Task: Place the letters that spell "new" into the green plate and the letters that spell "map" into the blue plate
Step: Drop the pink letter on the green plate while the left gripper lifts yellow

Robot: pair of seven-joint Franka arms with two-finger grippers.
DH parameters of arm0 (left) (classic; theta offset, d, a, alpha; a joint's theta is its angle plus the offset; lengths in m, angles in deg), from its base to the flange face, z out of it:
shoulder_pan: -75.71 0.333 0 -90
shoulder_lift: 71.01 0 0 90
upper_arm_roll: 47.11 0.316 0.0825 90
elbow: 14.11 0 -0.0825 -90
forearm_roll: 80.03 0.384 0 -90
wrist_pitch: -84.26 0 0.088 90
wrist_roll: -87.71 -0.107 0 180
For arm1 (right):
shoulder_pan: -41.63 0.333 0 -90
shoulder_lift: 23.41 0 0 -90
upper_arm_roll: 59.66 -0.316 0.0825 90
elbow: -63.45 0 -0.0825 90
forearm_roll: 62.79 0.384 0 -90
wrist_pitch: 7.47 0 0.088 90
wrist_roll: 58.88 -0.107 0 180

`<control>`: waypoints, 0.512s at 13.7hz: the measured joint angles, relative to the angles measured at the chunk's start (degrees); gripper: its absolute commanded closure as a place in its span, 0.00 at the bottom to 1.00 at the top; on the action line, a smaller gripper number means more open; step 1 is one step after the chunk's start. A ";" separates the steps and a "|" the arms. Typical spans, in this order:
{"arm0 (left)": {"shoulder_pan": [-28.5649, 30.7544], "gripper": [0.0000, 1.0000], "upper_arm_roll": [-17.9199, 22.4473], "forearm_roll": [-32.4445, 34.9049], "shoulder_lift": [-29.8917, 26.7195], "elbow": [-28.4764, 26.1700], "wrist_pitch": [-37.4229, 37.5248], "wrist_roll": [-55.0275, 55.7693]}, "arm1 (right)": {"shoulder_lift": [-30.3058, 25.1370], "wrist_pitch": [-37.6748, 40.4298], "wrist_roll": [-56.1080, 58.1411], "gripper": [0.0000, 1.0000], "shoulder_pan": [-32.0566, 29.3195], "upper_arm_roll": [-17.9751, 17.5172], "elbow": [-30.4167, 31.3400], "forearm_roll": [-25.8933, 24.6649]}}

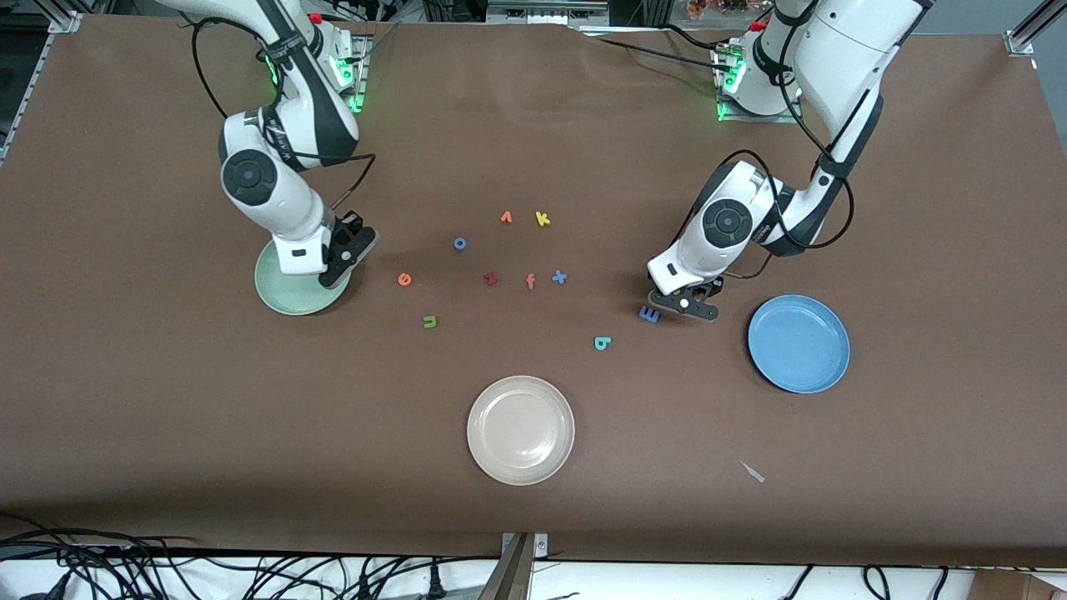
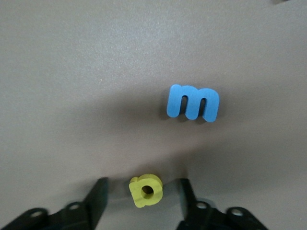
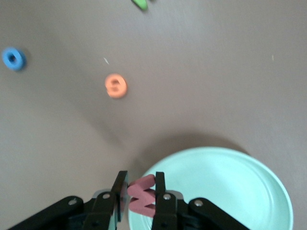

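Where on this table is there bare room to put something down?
Bare brown cloth lies between the green plate and the beige plate, and between the beige plate and the blue plate. The middle, from the orange e to the yellow k, is crowded with letters.

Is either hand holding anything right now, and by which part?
The right hand pinches the salmon-red foam letter w by its outer edges, over the pale green plate. The left hand straddles the yellow foam letter a, not gripping.
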 measured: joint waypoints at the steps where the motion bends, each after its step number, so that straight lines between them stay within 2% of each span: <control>1: 0.00 0.51 -0.01 0.00 -0.05 0.06 0.10 0.05 | 0.13 -0.03 2.43 0.86 -0.03 1.06 0.70 -0.04; 5: 0.00 0.63 0.01 0.00 -0.20 0.15 0.29 0.41 | 1.04 -1.08 15.61 0.83 -0.23 6.89 1.62 -0.06; 6: 0.01 0.65 0.01 0.00 -0.23 0.16 0.35 0.52 | 1.27 -1.15 16.87 0.56 -0.25 7.36 1.67 -0.06; 7: 0.01 0.69 0.01 0.00 -0.23 0.16 0.36 0.65 | 1.56 -1.43 17.41 0.01 -0.24 7.50 1.95 -0.06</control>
